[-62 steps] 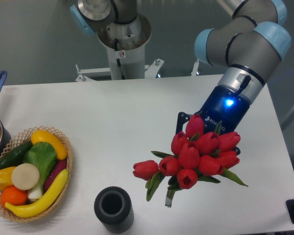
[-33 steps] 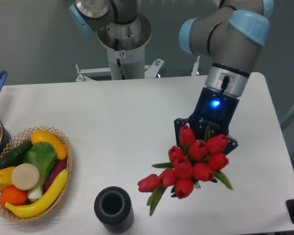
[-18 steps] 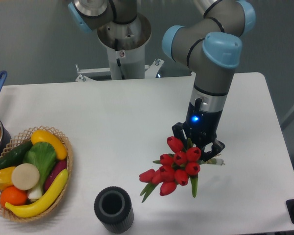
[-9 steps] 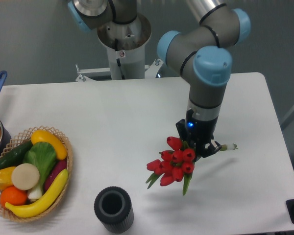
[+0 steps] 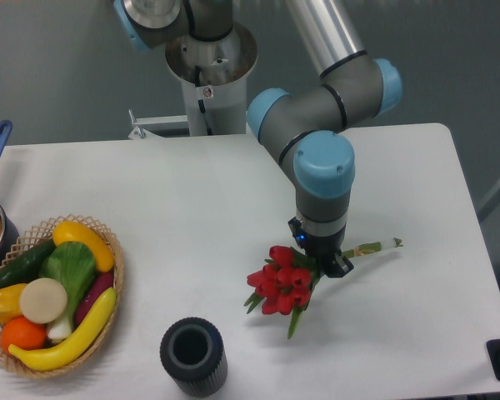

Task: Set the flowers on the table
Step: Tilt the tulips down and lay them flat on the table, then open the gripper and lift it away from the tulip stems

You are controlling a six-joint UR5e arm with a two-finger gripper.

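- The gripper (image 5: 321, 260) is clamped on the tulips (image 5: 281, 286), holding them low over the white table (image 5: 192, 208).
- The red heads stick out left of the jaws, and the stems (image 5: 375, 247) stick out right.
- It should lower gently, then let go.
- The black cup (image 5: 192, 356) and fruit basket (image 5: 52, 293) sit well apart to the left.

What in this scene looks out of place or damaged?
Nothing stands out. The tulips lie nearly flat in the tool, low over the white table, intact. The toy produce sits tidy in the wicker basket.
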